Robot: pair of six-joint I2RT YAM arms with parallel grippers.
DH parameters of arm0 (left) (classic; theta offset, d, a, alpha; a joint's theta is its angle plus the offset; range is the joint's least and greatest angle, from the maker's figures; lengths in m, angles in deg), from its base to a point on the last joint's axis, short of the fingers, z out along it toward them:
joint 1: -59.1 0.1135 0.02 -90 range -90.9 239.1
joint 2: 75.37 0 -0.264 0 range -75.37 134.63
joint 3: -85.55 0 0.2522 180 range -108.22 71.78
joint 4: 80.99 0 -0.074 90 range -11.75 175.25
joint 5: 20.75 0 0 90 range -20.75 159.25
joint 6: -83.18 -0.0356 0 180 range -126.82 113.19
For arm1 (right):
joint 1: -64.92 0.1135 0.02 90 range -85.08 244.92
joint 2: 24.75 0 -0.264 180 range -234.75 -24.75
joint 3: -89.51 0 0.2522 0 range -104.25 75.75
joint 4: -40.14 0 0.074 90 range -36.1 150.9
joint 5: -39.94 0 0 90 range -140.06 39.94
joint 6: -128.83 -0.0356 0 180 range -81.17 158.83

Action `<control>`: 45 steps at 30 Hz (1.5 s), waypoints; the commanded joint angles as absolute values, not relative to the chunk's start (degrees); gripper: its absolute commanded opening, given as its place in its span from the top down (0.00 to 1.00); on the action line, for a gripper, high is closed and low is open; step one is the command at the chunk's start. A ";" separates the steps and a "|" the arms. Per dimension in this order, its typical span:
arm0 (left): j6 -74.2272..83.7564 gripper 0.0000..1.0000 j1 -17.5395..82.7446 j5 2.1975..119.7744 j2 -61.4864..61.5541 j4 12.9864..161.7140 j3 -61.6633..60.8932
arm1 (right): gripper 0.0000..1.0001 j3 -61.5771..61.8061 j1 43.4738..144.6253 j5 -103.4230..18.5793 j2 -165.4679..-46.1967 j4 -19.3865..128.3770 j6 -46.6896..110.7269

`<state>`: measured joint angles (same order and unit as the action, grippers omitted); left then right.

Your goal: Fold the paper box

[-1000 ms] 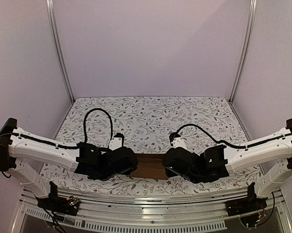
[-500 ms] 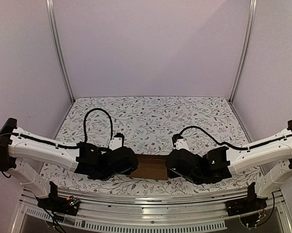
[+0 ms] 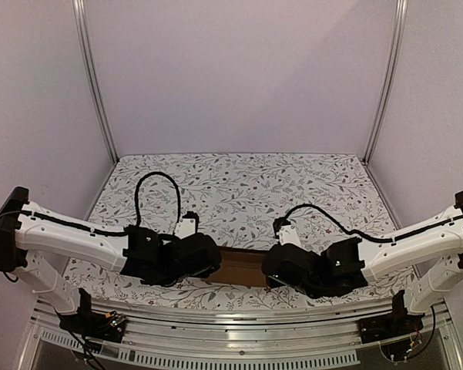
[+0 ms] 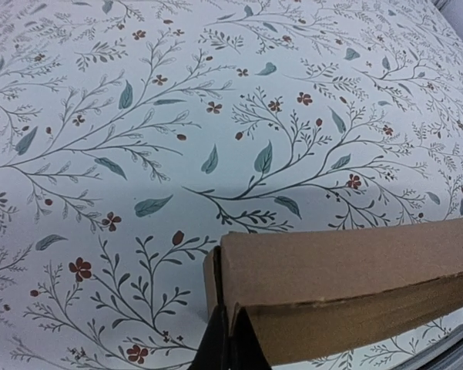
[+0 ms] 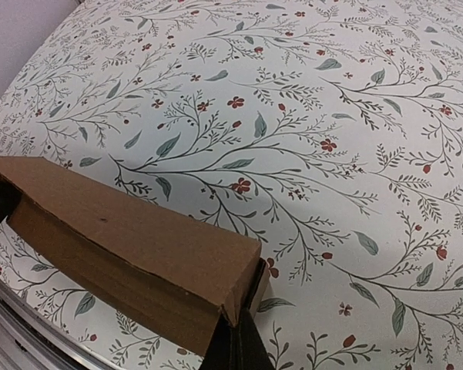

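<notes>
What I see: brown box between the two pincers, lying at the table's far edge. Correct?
No. The paper box lies at the near edge of the table, not the far one; the top external view shows it. It does sit between the left pincer and right pincer.

Right gripper has dropped a bit and pulled back toward the near edge, w/ its forearm sitting lower. Cable behind that gripper now arches slightly lower. Strip of brown box showing just left of it is slightly narrower and sits a touch lower.
</notes>
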<state>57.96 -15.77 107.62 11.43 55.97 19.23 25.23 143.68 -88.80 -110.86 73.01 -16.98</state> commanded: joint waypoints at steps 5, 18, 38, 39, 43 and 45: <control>58.28 1.00 -16.22 108.06 13.11 52.12 18.40 | 1.00 26.53 145.43 -89.43 -114.05 78.38 -19.74; 53.22 0.55 -16.74 104.66 5.88 51.50 20.89 | 1.00 25.01 145.09 -91.90 -115.12 78.49 -17.73; 34.25 0.92 -1.50 75.46 -14.95 69.21 30.24 | 1.00 25.88 144.28 -91.09 -118.55 69.80 -8.43; 33.71 0.95 -0.25 74.09 -14.13 70.50 30.25 | 1.00 26.20 144.29 -90.60 -118.46 68.75 -6.69; 31.25 1.00 3.67 69.80 -9.76 74.38 29.42 | 1.00 25.73 144.09 -89.75 -119.16 67.43 -2.80; 30.41 1.00 5.53 66.30 -7.00 75.69 28.41 | 1.00 25.49 143.96 -89.07 -119.68 66.49 -1.05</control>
<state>34.18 2.02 75.03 -11.04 69.80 29.44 24.44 144.45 -93.61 -116.98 66.89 -6.09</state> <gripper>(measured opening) 0.004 0.005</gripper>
